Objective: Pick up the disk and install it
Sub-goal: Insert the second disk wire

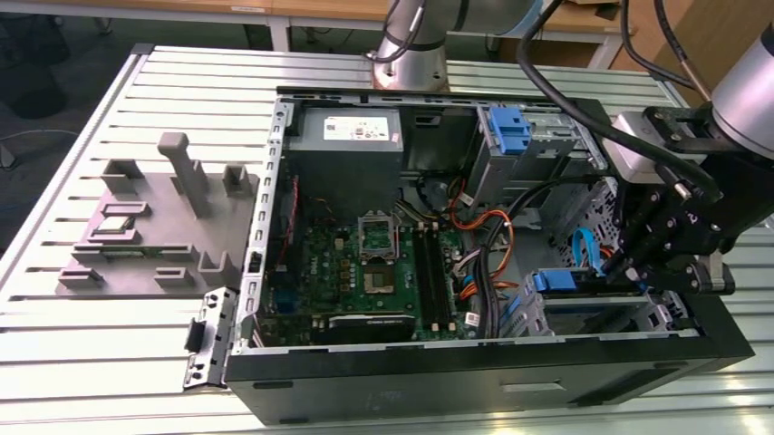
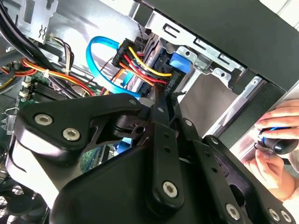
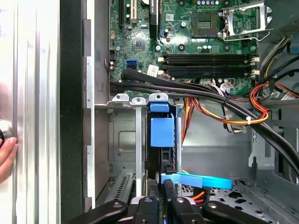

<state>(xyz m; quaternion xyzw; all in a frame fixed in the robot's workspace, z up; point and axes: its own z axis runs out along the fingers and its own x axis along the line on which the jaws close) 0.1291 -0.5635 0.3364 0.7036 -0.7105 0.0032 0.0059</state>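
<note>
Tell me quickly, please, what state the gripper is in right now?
Gripper: down at the blue drive bay; open or shut cannot be told.

The arm reaches in from the exterior view's right, wrist bent so the black gripper [image 1: 662, 263] points down. In both wrist views its fingers [image 3: 169, 198] sit pressed close together. A person's hand [image 2: 275, 151] grips something dark with blue.
</note>
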